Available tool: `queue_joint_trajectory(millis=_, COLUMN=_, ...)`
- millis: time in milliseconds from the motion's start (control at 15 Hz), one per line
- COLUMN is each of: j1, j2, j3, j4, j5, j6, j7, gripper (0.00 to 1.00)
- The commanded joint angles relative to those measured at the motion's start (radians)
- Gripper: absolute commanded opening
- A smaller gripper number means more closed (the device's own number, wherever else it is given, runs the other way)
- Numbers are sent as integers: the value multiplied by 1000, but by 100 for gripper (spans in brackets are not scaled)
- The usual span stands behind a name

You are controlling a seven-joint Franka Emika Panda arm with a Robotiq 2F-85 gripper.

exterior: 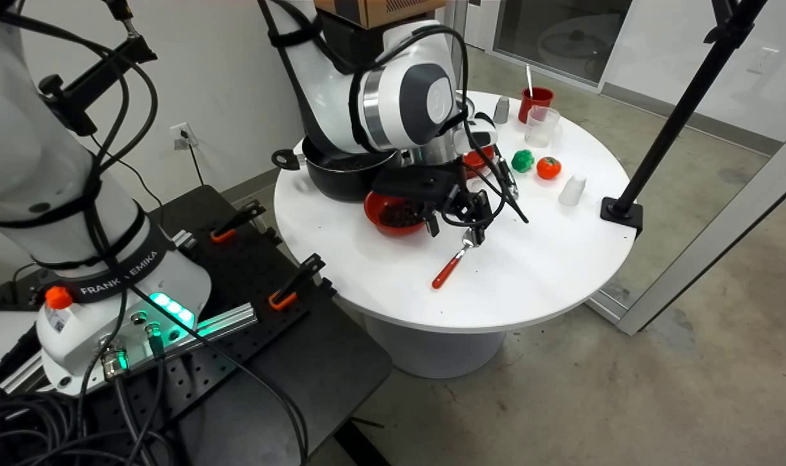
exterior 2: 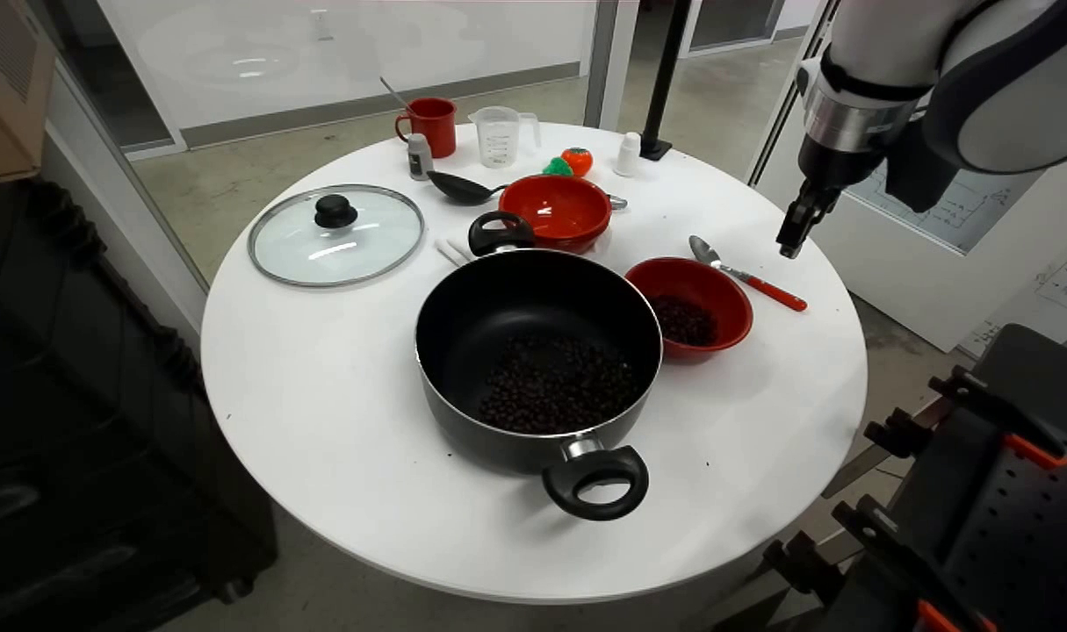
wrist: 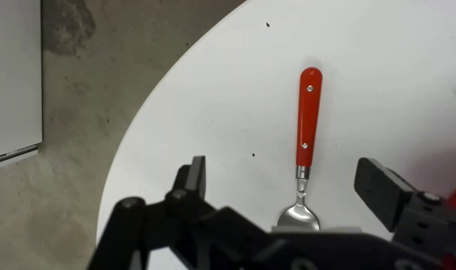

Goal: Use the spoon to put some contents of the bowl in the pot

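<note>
The table (exterior 2: 322, 421) is round, white and smooth, so things on it probably slide easily; the pot (exterior 2: 489, 448) on it is wide and low, apparently coated metal, black inside, with two looped side handles, likely the heaviest piece and best left standing; the lid (exterior 2: 375, 233) lies apart from it, clear glass in a metal band with a black knob, likely the most breakable; the bowl (exterior 2: 713, 285) sits just beside the pot, red, glossy and round, perhaps light enough to skid if pushed from inside; the gripper (wrist: 282, 168) hangs above the table, its fingers (wrist: 380, 191) well apart and holding nothing; in the wrist view the spoon (wrist: 306, 142) lies flat on the table below that gap, near the bowl; it should be light and stiff, its red handle smooth and riveted, its neck and head polished metal; the glossy surface may slip or twist, so a pinch across mid-handle, from the long sides, seems best, leaving the head free to dip, since the thin neck offers little to grip; the beans (exterior 2: 682, 320), as they seem, are small, dark and rounded, in bowl and pot alike; they look hard and apt to roll off a tilted spoon.
</note>
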Motion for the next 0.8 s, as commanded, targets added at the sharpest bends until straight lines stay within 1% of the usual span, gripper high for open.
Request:
queue_joint_trajectory(millis=0, j1=-37, j2=68, j3=32, j4=50, j5=23, j6=6, j7=-34, gripper=100)
queue_joint_trajectory(millis=200, j1=-109, j2=89, j3=94, j4=55, j5=50, j6=-2, j7=-106, gripper=100)
queue_joint_trajectory(millis=333, j1=-151, j2=100, j3=133, j4=44, j5=134, j6=16, j7=-215, gripper=100)
queue_joint_trajectory(millis=600, j1=-247, j2=105, j3=220, j4=41, j5=293, j6=8, j7=-418, gripper=100)
queue_joint_trajectory(millis=733, j1=-274, j2=108, j3=242, j4=45, j5=358, j6=2, j7=-498, gripper=100)
